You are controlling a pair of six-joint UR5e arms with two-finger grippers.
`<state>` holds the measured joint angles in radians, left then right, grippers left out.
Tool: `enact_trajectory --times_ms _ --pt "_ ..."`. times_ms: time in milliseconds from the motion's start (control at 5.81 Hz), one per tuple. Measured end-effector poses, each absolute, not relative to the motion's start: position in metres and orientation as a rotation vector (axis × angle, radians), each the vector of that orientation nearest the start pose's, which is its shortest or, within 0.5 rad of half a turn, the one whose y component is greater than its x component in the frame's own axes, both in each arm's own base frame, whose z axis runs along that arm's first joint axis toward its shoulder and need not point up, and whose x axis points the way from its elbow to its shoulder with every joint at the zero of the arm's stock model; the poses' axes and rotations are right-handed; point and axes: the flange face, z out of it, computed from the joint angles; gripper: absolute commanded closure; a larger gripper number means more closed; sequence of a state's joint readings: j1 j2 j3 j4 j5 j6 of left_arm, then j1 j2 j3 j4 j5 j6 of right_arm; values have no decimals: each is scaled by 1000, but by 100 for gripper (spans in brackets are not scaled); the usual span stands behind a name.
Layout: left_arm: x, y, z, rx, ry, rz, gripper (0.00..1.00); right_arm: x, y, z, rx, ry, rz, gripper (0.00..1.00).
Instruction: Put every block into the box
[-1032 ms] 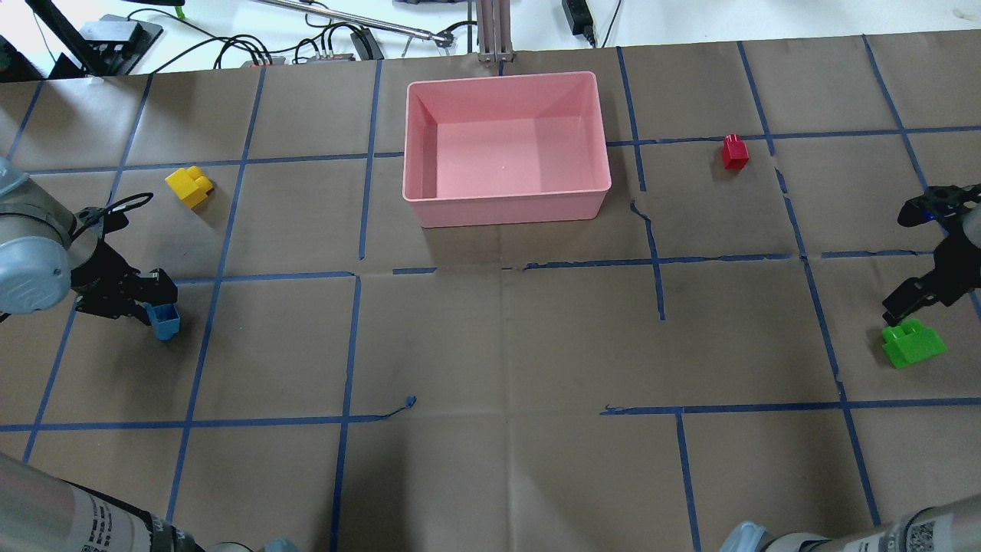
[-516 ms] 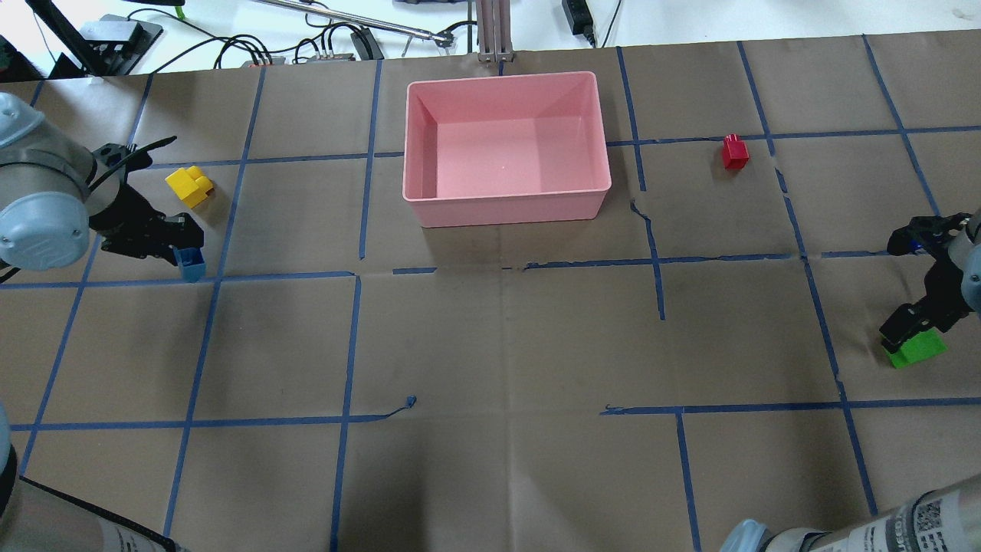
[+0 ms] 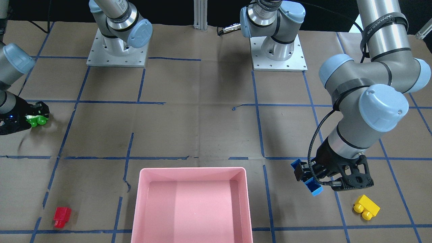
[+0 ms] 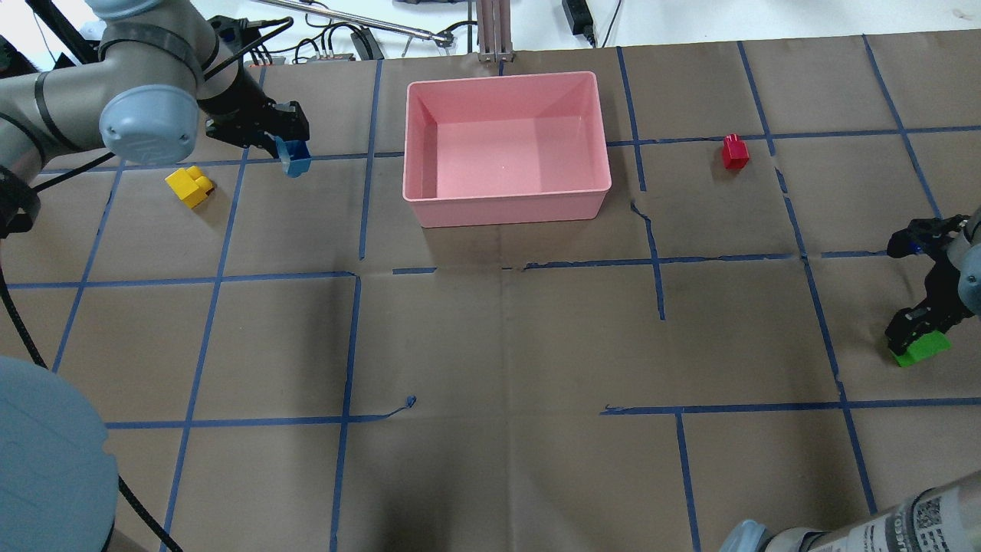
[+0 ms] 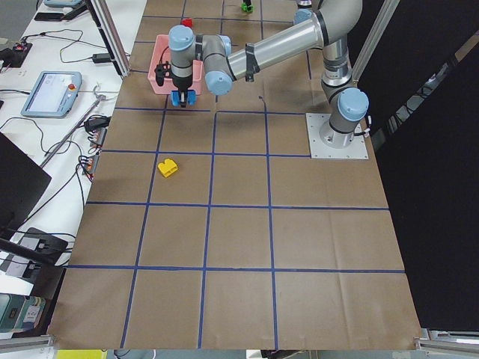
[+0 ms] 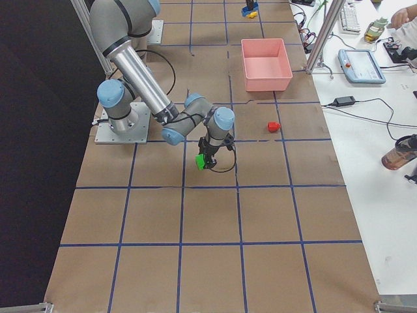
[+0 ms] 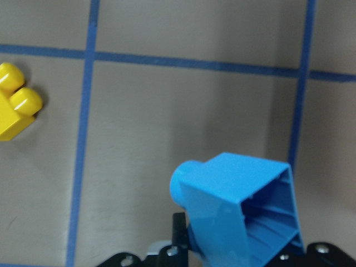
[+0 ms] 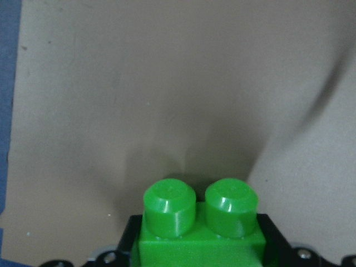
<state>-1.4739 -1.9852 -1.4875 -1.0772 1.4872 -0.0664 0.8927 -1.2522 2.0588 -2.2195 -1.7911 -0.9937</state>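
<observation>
Blocks: four small studded plastic toy bricks, all outside the box.
Blue block: the longer blue block point(image 4: 293, 157) is clamped in the left gripper point(image 4: 285, 143), held clear of the paper. It hangs between the yellow block and the box, nearer the box but outside its rim. Its hollow underside faces the wrist camera.
Green block: the green block point(image 4: 922, 349), two studs showing, sits between the closing fingers of the right gripper point(image 4: 912, 333), low at the table's right edge, well apart from the box. I cannot tell whether it is off the surface.
Yellow block: the yellow block point(image 4: 190, 186) lies on the paper, near the left gripper.
Red block: the smaller red block point(image 4: 734, 152) stands alone, right of the box.
Box: the large shallow pink plastic box point(image 4: 506, 201) sits at the far middle of the table point(image 4: 498, 345), which is brown paper gridded with blue tape point(image 4: 349, 337).
</observation>
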Motion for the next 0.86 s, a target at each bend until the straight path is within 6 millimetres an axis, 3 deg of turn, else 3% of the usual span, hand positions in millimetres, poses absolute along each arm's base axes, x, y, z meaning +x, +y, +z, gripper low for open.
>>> enact_trajectory --times_ms 344,516,688,860 --pt "-150 -692 346 -516 3260 -284 100 -222 -459 187 -502 3132 380 70" --pt "-183 -696 340 -542 3295 -276 88 -224 -477 213 -470 3156 276 70" --pt "-221 -694 323 -504 3321 -272 10 -216 -505 252 -428 3163 141 70" --pt "-255 -692 306 -439 3327 -311 1 -194 -539 295 -386 3173 64 70"
